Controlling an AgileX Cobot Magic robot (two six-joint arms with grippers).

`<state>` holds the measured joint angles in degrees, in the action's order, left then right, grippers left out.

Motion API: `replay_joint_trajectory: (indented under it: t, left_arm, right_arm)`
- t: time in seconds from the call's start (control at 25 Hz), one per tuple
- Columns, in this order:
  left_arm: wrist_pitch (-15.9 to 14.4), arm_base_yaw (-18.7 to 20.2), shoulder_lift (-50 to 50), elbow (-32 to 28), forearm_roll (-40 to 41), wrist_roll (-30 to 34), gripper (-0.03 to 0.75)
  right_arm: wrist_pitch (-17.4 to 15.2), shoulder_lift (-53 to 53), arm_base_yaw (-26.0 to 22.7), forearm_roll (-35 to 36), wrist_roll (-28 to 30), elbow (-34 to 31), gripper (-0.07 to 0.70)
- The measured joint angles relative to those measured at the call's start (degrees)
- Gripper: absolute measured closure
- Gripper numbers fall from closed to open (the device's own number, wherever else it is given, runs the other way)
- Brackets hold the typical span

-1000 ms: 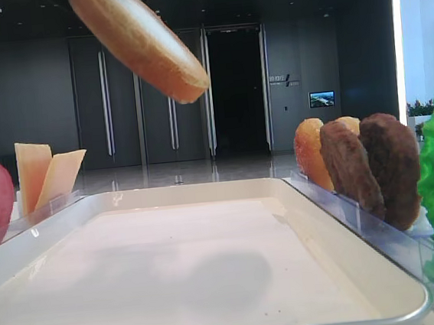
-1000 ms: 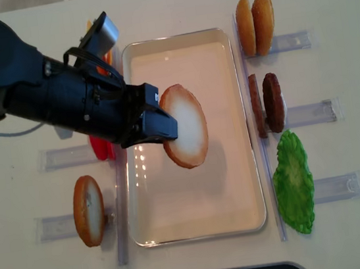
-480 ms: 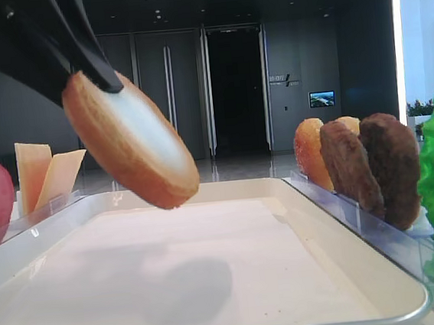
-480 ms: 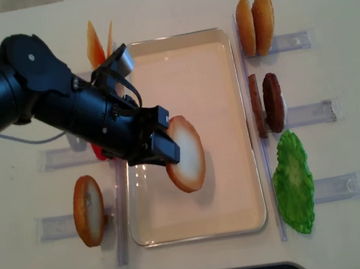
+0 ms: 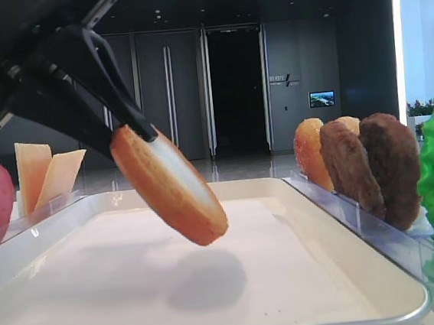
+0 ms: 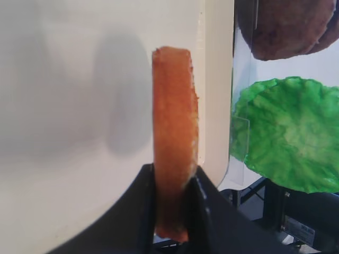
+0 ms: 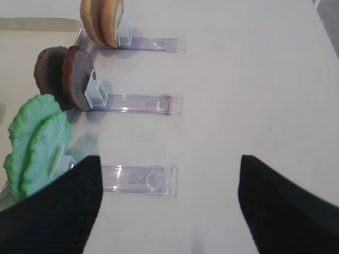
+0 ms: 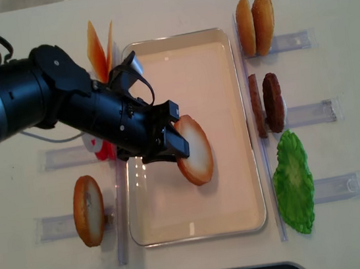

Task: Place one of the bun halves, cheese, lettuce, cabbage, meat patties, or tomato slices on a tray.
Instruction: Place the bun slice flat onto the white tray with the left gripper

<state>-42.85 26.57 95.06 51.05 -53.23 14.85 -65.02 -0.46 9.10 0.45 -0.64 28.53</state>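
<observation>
Bun half (image 8: 194, 150) is pinched by left gripper (image 8: 176, 143) above tray (image 8: 199, 231) center (tilted); next: lower & release.

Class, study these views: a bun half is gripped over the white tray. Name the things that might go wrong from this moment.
1. The left gripper pinches the bun half by its edge, tilted and apparently clear of the tray floor; released now, it may land on its rim and roll or flop unpredictably.
2. In the left wrist view the bun hangs fairly near the tray's rim beside the lettuce; a bounce could carry it toward that side.
</observation>
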Motion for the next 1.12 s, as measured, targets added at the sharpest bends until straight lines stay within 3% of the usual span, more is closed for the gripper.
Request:
replay_joint_trajectory:
  t: [1.12]
  left_arm:
    - [3.24,0.00,3.49,0.00,-1.76,0.98,0.595]
  right_arm:
    - [0.00,0.00,0.00,0.00,0.00,0.00,0.096]
